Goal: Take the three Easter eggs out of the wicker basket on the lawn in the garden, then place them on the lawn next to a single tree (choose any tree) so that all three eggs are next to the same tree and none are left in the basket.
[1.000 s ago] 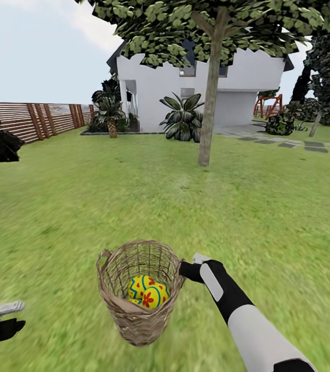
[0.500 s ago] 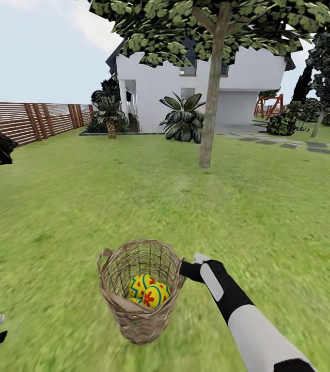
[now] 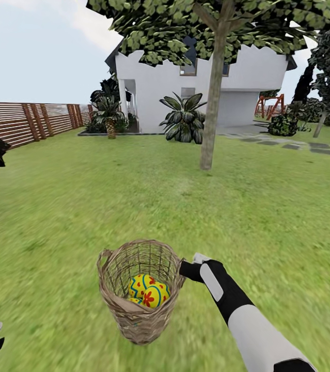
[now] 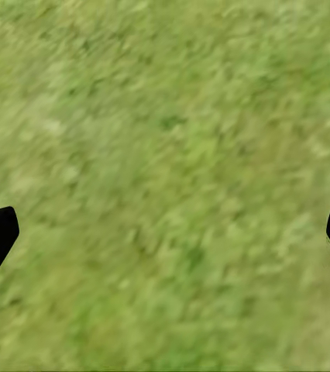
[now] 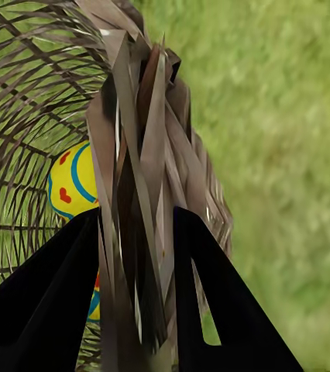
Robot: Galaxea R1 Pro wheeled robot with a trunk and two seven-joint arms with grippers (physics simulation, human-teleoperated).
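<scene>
The step in hand looks like carrying: the right gripper [image 3: 185,268] is clamped on the rim of the wicker basket [image 3: 139,289], its two fingers [image 5: 56,302] pinching the woven wall between them, with the Easter eggs [image 3: 148,293] still inside, over the lawn [image 3: 268,217]. The tree [image 3: 210,119] stands far ahead, slightly right. The next move likely calls for closing on that trunk, setting the basket down steadily, then lifting the eggs out. The left gripper [image 4: 165,232], fingers apart over bare grass, has slid lower at the near left since a second ago; the fence [image 3: 25,119] has shifted left as I moved forward.
</scene>
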